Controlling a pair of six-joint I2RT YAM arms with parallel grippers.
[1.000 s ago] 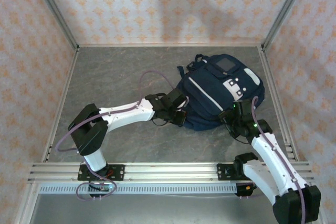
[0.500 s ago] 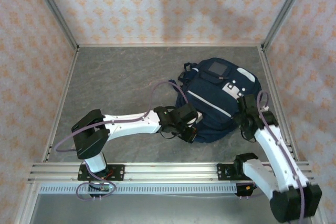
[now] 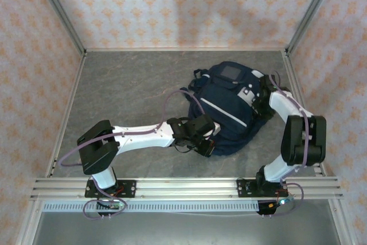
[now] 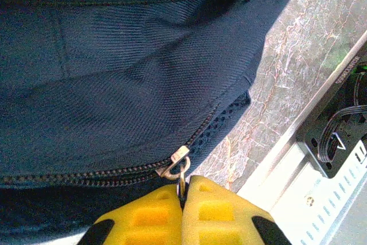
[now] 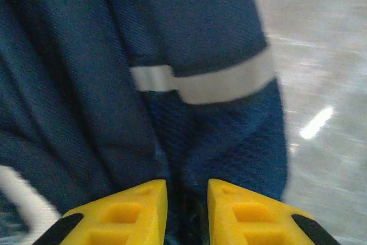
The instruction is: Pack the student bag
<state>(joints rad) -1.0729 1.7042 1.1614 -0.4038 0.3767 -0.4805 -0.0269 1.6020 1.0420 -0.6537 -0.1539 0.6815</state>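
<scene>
The student bag [image 3: 226,104] lies far right on the surface [image 3: 126,96]. The left claw [image 4: 182,190] pinches the zip pull [image 4: 174,164], whose thin ring could slip free under a skewed tug. The right claw [image 5: 187,192] sits narrow against the fabric. I cannot tell whether it grips, so the bag may drag.

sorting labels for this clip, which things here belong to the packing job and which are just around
Part of the job:
- student bag
- its zip pull, pinched by the left fingers
- right fingers, at the bag's striped fabric

Just there:
- table
- mounting rail
- patterned walls
</scene>
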